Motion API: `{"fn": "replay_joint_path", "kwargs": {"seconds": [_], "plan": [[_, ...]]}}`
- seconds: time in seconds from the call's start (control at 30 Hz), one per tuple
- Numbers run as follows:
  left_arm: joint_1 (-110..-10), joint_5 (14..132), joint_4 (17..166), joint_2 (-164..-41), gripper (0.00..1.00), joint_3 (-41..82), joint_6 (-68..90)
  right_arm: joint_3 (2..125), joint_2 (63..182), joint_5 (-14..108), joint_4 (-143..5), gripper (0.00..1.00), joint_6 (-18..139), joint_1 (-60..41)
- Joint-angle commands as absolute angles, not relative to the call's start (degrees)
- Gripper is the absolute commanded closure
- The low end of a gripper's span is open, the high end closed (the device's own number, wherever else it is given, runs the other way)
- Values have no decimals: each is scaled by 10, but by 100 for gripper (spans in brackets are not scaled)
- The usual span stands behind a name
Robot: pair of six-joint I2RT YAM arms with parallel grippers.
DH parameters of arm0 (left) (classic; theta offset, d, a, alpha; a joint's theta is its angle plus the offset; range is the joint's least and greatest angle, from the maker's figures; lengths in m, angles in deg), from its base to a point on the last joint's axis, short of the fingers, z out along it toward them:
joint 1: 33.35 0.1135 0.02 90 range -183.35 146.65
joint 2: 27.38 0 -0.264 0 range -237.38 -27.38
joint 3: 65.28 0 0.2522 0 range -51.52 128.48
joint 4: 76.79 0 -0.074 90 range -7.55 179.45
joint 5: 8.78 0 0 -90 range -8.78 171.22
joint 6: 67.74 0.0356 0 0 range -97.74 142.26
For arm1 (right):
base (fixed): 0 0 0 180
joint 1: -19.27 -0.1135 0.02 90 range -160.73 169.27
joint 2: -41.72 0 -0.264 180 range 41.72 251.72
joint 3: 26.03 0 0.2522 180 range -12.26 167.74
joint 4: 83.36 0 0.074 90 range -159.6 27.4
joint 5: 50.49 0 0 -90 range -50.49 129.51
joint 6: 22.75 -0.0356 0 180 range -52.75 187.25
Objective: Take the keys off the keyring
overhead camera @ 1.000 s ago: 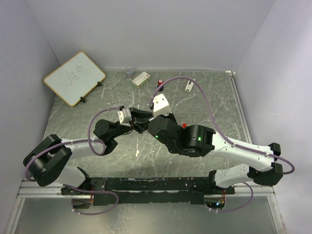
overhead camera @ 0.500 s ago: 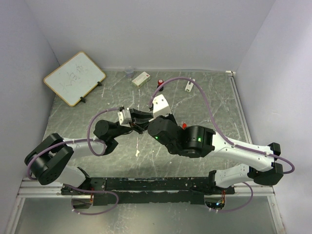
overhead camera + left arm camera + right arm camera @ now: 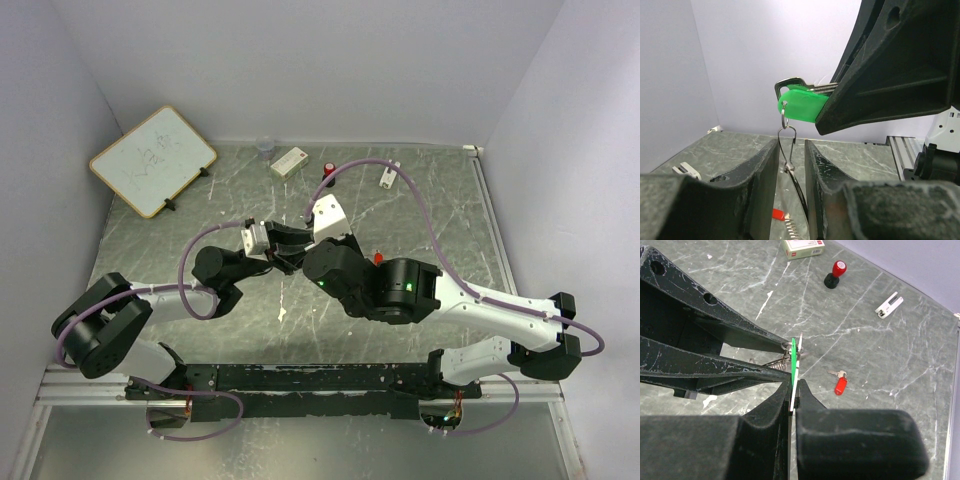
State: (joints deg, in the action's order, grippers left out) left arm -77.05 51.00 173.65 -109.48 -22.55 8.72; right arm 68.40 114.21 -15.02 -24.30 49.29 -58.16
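Note:
My right gripper (image 3: 795,390) is shut on the green key (image 3: 800,104), held edge-on above the table (image 3: 900,355). From the hole in its green head hangs the keyring (image 3: 786,137), a thin silver wire loop. The loop drops between the fingers of my left gripper (image 3: 791,145), whose jaws stand a little apart on either side of the wire without pinching it. A red key (image 3: 840,385) lies loose on the table to the right. In the top view both grippers meet mid-table, the left gripper (image 3: 280,250) (image 3: 300,255) against the right gripper, and the red key (image 3: 378,257) lies beside the right arm.
At the back stand a white box (image 3: 289,161), a black cylinder with a red cap (image 3: 328,170), a small white piece (image 3: 388,176) and a small cup (image 3: 264,148). A whiteboard (image 3: 152,160) leans at the back left. Purple cables loop over both arms.
The left arm's elbow has shifted slightly. Both grippers stay together at the same spot, the green key still held.

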Motion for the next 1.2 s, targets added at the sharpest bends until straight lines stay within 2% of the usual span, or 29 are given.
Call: {"fn": "replay_joint_path", "kwargs": {"seconds": [0.0,0.53,0.63,1.17], "plan": [[-768,507,1756,-1097,65,-221,86,696,1134,-167,-254,100,491,-586],[-767,524,1715,-1073,82,-230,117,698,1134,-172,-262,100,497,-588],[-767,536,1716,-1069,93,-236,119,698,1134,-172,-261,100,496,-588],[-770,692,1605,-1021,93,-225,161,697,1136,-148,-267,100,505,-589]]}}
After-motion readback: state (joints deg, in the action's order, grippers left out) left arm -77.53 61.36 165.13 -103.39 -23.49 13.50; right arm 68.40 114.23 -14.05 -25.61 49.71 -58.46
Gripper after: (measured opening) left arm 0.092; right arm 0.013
